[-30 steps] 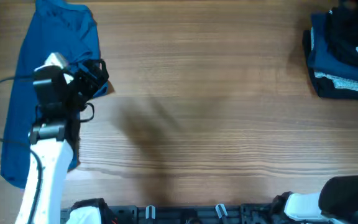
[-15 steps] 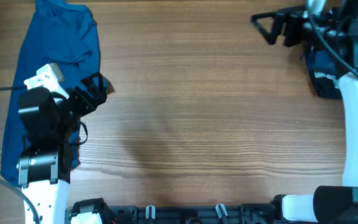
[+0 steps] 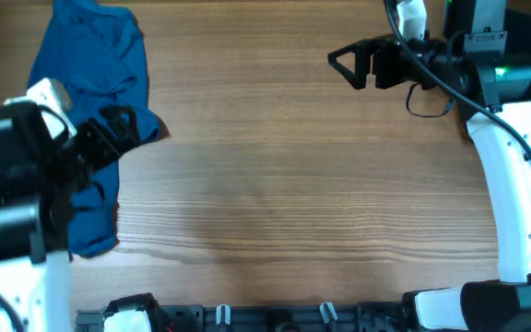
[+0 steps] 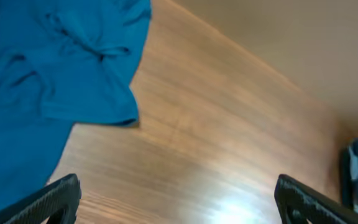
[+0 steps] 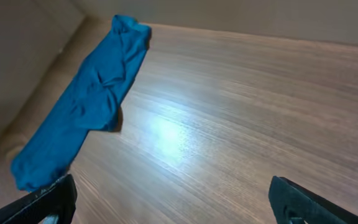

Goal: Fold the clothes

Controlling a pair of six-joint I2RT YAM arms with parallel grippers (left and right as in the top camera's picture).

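One blue shirt (image 3: 95, 92) lies in a long, rumpled strip down the left side of the worktop (image 3: 275, 184), with a sleeve flap jutting toward the middle. Left claw (image 3: 123, 129) hovers over its right edge, spread and empty. Right claw (image 3: 350, 66) — also wide open, holding nothing — hangs well apart toward the far right. Best, I judge, to drag the shirt to the bare centre and flatten it first — pinching corners, not bunched folds.
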